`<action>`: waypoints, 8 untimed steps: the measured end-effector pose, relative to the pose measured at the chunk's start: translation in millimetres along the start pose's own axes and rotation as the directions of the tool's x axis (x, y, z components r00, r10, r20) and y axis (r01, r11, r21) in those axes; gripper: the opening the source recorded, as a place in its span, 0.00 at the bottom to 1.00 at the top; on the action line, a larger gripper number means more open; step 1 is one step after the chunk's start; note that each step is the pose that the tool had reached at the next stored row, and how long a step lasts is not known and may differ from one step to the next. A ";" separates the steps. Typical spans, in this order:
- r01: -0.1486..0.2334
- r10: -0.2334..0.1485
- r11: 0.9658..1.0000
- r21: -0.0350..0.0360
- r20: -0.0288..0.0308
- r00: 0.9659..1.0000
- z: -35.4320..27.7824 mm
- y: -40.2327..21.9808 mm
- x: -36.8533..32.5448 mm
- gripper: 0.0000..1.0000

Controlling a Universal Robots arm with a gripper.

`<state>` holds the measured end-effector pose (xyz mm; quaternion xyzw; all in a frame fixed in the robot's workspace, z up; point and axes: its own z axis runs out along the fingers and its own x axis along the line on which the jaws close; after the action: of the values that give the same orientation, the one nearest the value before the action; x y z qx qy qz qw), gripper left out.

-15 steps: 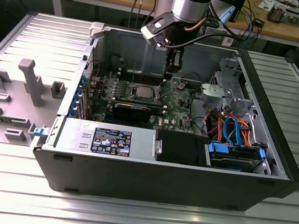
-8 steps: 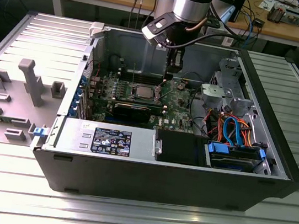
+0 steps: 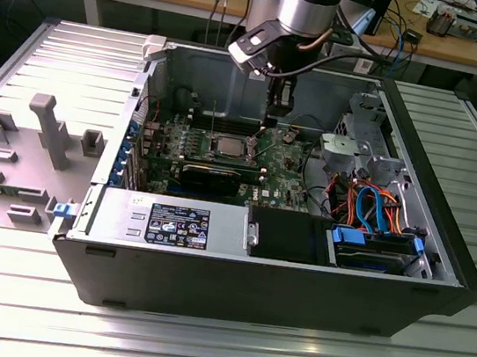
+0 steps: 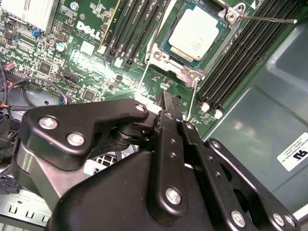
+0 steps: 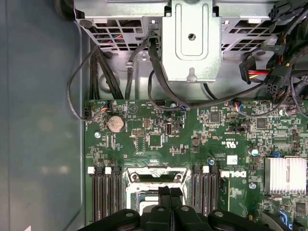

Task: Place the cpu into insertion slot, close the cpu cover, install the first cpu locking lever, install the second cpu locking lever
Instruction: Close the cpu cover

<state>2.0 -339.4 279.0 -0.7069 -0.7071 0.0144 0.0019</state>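
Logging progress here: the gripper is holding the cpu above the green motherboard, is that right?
Not quite. The gripper is above the green motherboard, but it holds nothing: the second wrist view shows the cpu already seated in the insertion slot.

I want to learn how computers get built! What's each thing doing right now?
cpu: seated in the insertion slot.
cpu cover: raised open, not yet closed over the cpu.
locking levers: raised, unlatched.
gripper: shut, holding nothing.
computer case: open.
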 end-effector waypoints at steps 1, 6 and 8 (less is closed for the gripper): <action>0.000 0.000 1.000 0.000 0.000 1.000 0.0 0.7 0.0 0.11; 0.000 0.000 1.000 0.000 0.000 1.000 -0.1 4.4 0.0 0.11; 0.000 0.000 1.000 0.000 0.000 1.000 -0.1 6.9 0.1 0.11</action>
<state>8.8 -339.3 279.0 -0.7070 -0.7071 0.0144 0.0019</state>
